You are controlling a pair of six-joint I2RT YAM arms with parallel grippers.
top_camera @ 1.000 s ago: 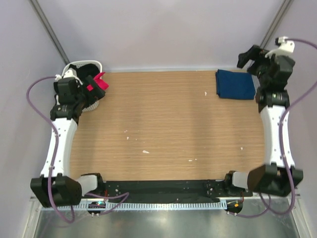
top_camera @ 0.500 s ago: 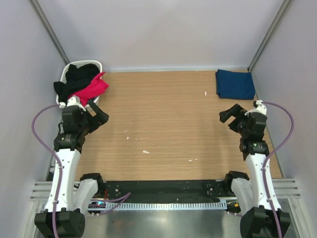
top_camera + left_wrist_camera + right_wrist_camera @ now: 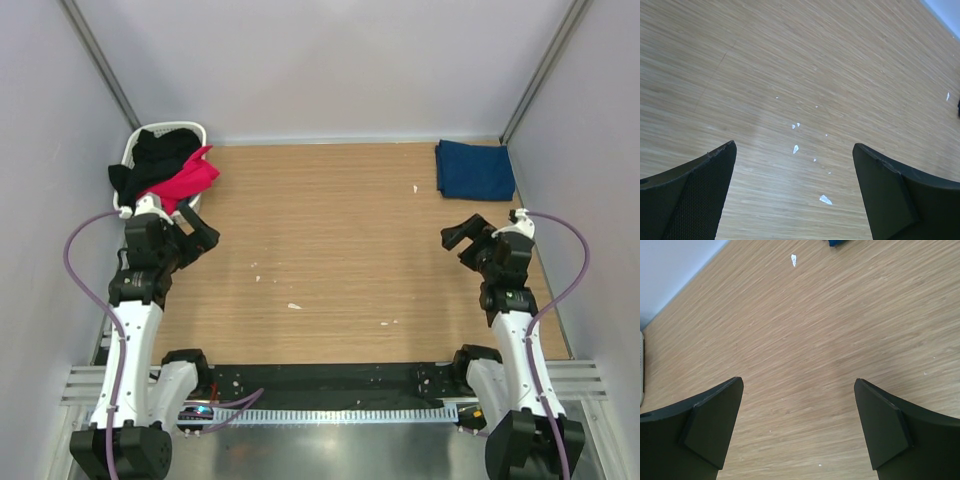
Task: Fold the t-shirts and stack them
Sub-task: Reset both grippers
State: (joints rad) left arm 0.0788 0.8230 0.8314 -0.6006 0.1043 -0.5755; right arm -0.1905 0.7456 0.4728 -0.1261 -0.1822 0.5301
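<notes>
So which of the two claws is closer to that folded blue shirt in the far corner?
The right one. The right gripper hovers just on the near side of the blue shirt; the left gripper is across the table, by the basket.

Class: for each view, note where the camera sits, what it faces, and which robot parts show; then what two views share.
Top external: above and behind, looking down on the table; left arm and right arm whole, bases nearest.
Left wrist: on the left arm, facing bare wood with white flecks; open left gripper frames it.
Right wrist: on the right arm, facing wood toward the far wall; open right gripper.
Shared: top external and right wrist both catch the navy t-shirt and a white scrap beside it.
</notes>
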